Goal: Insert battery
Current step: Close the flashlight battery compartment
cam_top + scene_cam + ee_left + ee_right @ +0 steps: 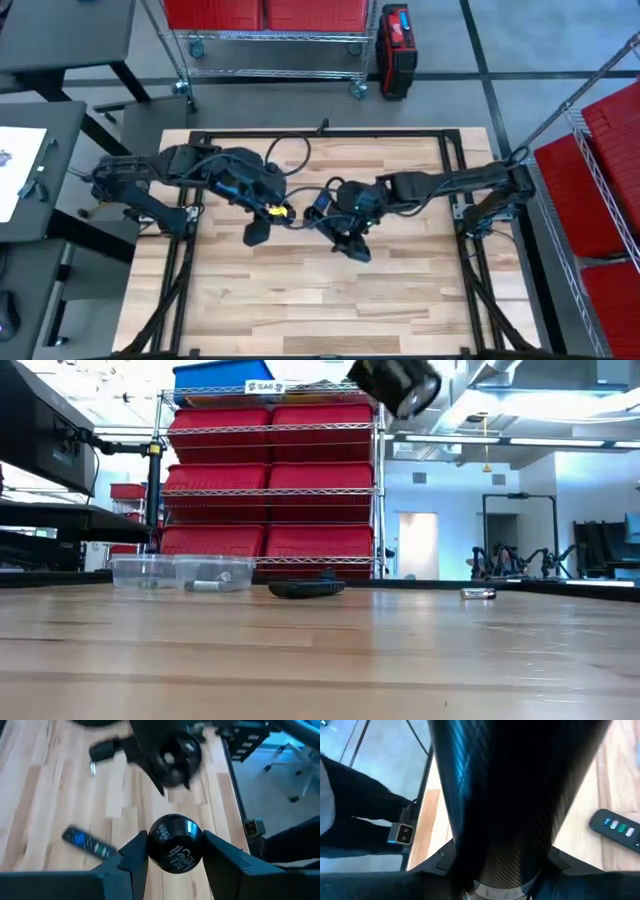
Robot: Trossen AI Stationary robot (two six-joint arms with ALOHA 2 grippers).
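wooden table (300,290) | left gripper (172,851) clamps flashlight (175,842) | right gripper (502,885) grips a separate dark cylinder

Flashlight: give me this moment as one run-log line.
left gripper: shut on flashlight | right gripper: shut on separate dark cylinder, mid-table | remote, battery: on table

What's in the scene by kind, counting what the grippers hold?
Clear containers: 2
Remote: 1
Small silvery cylinders: 2, one inside a container
Dark cylinders: 2, one in the left gripper, one in the right gripper
Total: 7
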